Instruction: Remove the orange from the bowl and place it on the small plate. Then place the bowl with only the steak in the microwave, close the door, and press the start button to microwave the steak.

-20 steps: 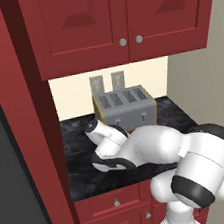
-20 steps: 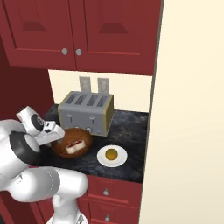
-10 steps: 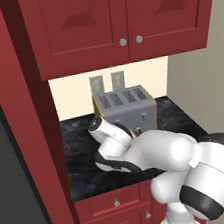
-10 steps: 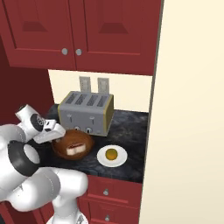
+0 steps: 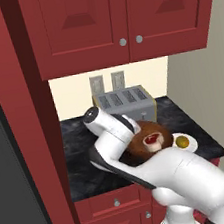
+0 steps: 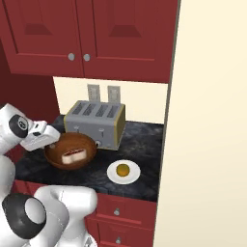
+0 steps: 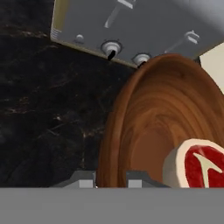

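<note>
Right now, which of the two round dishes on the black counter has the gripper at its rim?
The brown wooden bowl holding the red steak; the gripper straddles its rim. The small white plate with the orange sits apart, untouched.

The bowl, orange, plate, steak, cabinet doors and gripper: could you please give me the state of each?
bowl: gripper on its rim, holds the steak alone
steak: in the bowl
orange: on the small plate
small plate: on the counter
gripper: shut on the bowl rim
cabinet doors: closed
</note>
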